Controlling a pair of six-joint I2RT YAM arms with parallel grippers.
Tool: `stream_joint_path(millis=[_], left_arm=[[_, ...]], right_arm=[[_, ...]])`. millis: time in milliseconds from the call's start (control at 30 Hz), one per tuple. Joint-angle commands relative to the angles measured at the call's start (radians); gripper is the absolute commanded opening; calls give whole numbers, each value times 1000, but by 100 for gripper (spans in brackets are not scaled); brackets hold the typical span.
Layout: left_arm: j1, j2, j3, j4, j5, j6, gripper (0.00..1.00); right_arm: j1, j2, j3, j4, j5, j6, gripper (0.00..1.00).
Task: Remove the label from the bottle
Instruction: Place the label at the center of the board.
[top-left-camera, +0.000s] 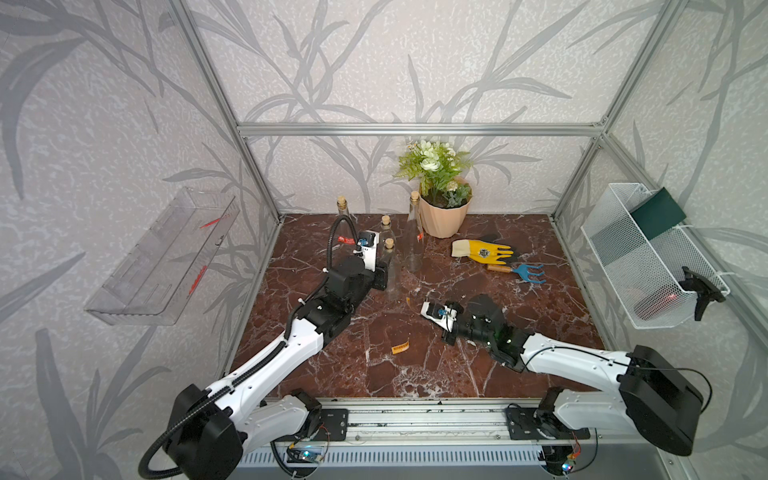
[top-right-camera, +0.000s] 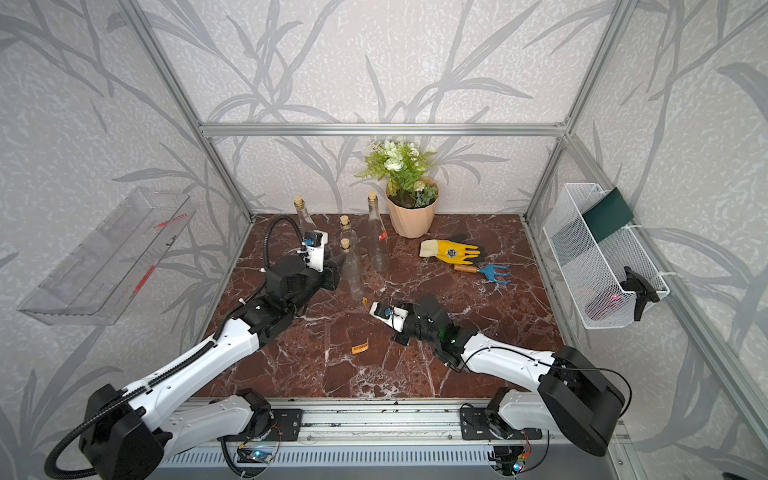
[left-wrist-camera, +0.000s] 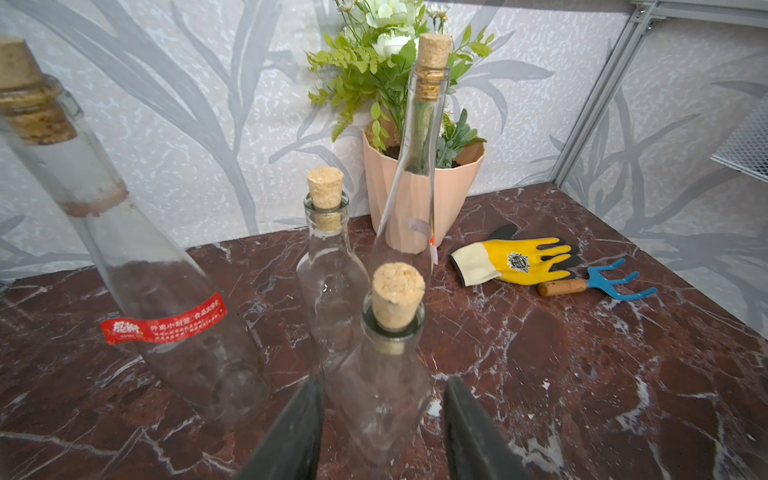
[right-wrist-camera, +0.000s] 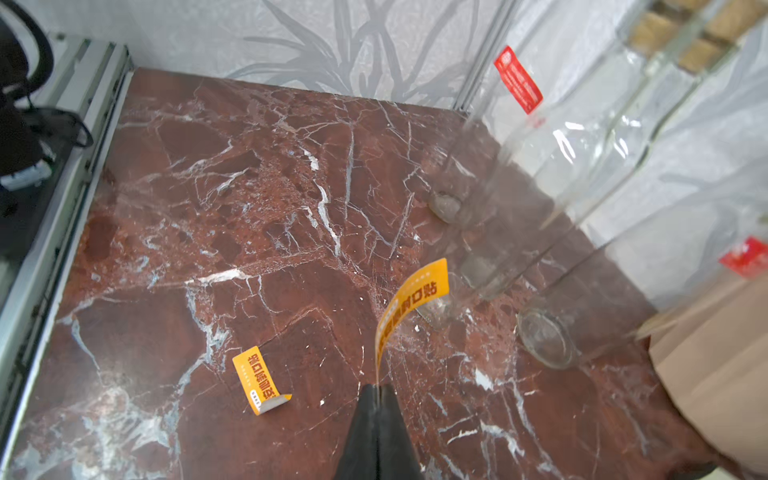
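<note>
Right claw (right-wrist-camera: 377, 388) clamped tight on one end of an orange label (right-wrist-camera: 411, 307); the strip curls up low over the table (right-wrist-camera: 249, 187), far end looks free though close to a bottle base. Left claw (left-wrist-camera: 383, 379) parted, jaws empty and just short of the near corked bottle (left-wrist-camera: 380, 419), not squeezing, likely there to steady it for the peel. Bottle upright, body looks bare. Second orange label (right-wrist-camera: 259, 384) lies on the table nearby, probably the discard spot. Red label (left-wrist-camera: 164, 322) on the tall bottle (left-wrist-camera: 137, 257) not yet peeled
</note>
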Motion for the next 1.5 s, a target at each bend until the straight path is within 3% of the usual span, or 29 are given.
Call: stream_joint_path(millis=[0,567,833,1333,1467], left_arm=[[6,-72,-10,-82,86,-33,48],[7,-194,-44,-281,230,-113,44],[8,-154,-19,-357,323,-137,44],[40,-115,35,-487,351,-165,43],[65,-106,39,-507,407,-175,43]], right_arm=[[41,-13,-29,75,35,-191,0],[162,135,-23,366,274,-673,0],[234,324,-44,743,402,-900,0],[246,326,-49,793,425,-947,0],[248,324,-49,798,429,-959,0]])
